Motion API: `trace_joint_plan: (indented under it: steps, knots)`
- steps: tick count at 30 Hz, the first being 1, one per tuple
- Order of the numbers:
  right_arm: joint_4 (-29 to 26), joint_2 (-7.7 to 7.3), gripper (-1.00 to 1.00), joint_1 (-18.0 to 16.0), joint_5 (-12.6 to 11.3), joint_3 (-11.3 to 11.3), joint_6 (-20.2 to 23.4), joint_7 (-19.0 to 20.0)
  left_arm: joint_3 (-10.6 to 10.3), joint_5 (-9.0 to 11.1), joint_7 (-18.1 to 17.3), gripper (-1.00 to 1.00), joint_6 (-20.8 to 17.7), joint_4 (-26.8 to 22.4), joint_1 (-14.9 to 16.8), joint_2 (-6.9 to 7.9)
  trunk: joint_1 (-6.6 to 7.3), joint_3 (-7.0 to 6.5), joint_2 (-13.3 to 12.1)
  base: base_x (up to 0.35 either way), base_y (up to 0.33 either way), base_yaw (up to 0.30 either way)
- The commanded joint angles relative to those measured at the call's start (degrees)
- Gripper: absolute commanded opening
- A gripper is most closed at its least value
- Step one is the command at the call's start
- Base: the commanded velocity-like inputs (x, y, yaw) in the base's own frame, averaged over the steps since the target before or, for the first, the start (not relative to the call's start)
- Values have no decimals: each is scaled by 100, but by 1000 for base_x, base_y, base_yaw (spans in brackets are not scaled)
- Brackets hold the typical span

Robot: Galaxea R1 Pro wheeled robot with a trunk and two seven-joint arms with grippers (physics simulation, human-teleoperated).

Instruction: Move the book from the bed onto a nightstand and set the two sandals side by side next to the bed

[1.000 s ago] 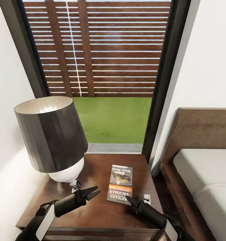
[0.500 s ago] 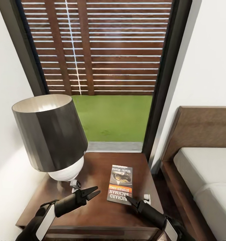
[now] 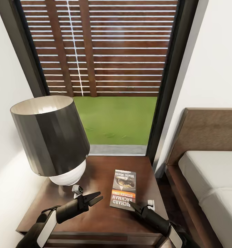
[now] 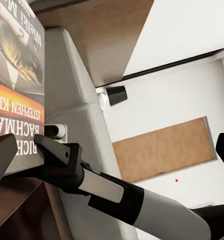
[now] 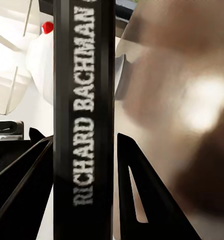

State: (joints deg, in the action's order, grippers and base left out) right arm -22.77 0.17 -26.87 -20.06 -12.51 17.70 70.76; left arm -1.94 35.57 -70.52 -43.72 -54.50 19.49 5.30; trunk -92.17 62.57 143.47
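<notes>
The book is held above the dark brown nightstand, cover up, with its orange band toward me. My right gripper is at the book's near right corner. In the right wrist view its two fingers press close on either side of the book's black spine, so it is shut on the book. My left gripper hovers open over the nightstand, a short way to the left of the book, holding nothing. The bed stands to the right, showing its brown headboard and pale mattress. The sandals are out of view.
A table lamp with a big dark shade and a white base takes up the nightstand's left half, close to my left arm. A tall black-framed window behind shows a slatted fence and grass. A narrow gap of floor separates nightstand and bed.
The whole picture has shifted slightly, so the camera moved. The book and both grippers hold the same places.
</notes>
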Motion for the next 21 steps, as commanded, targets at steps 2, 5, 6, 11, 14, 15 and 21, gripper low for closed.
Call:
trace_joint_plan:
  steps: [2, 5, 6, 11, 14, 15, 21]
  knots:
    - [1, 1, -100, -2, -15, -15, 58, 16, -17, 40, 3, 100, -49, 1, 3, 6, -1, 27, 3, 0, 0, 0]
    - [1, 1, -100, -2, -15, -15, 58, 17, -17, 38, 3, 100, -49, 1, 2, 6, -9, 93, 7, 0, 0, 0]
    - [1, 0, -100, -2, -15, -15, 58, 17, -17, 40, 3, 100, -49, 1, 2, 6, -12, 116, 9, 0, 0, 0]
    - [1, 0, -100, -2, -15, -15, 58, 18, -17, 41, 3, 100, -49, 1, 3, 6, -12, 116, 9, 0, 0, 0]
    - [1, 1, -100, -2, -15, -15, 58, 17, -17, 40, 3, 100, -49, 1, 3, 6, -12, 116, 9, 0, 0, 0]
    - [1, 1, -100, -2, -15, -15, 58, 18, -17, 40, 3, 100, -49, 1, 3, 6, -12, 116, 9, 0, 0, 0]
    - [1, 1, -100, -2, -15, -15, 58, 17, -17, 39, 3, 100, -49, 1, 3, 6, -12, 116, 9, 0, 0, 0]
